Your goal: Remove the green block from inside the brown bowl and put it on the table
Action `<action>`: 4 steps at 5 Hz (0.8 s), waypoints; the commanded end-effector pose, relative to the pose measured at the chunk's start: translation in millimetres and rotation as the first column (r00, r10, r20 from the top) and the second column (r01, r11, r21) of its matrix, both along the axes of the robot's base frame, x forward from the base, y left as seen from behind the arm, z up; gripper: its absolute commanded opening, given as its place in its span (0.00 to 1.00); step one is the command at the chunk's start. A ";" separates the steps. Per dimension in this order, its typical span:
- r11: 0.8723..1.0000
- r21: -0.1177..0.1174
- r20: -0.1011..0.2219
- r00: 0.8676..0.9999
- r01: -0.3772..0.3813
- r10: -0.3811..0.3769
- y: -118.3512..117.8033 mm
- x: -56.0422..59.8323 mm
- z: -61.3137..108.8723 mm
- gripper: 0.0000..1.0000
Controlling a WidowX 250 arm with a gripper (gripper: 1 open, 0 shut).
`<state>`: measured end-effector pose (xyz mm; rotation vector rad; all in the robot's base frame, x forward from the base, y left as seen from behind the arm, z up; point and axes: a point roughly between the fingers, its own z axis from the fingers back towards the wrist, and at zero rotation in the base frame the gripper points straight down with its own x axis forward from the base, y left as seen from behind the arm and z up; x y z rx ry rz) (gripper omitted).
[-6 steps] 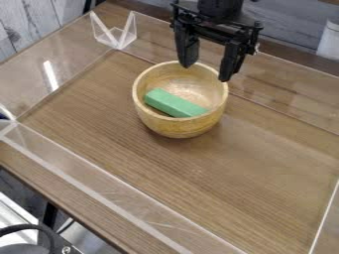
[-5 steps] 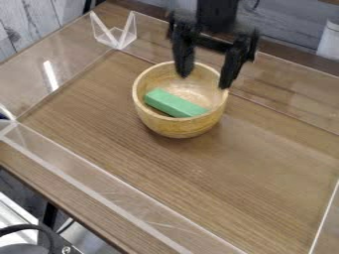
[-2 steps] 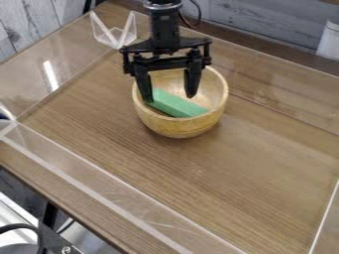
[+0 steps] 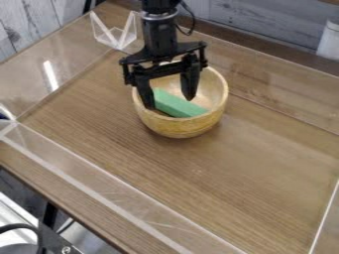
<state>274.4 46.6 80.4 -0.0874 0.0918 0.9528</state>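
Currently the gripper (image 4: 166, 89) hangs wide open over the brown bowl (image 4: 181, 122), fingers partly masking the green block (image 4: 177, 104); acrylic wall (image 4: 79, 208) borders the table (image 4: 199, 184).

Clear acrylic bracket (image 4: 117, 30): folded, V-shaped, standing up-left of the claw at the far corner. Grey plank wall (image 4: 284, 22): behind the claw, up-right
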 end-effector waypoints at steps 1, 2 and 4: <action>0.998 0.014 0.063 0.996 -0.063 0.062 0.9 6.7 8.8 1.00; 0.995 0.018 0.074 0.993 -0.096 0.094 -3.3 9.5 4.0 1.00; 0.994 0.030 0.093 0.991 -0.101 0.097 -8.1 13.9 -2.3 1.00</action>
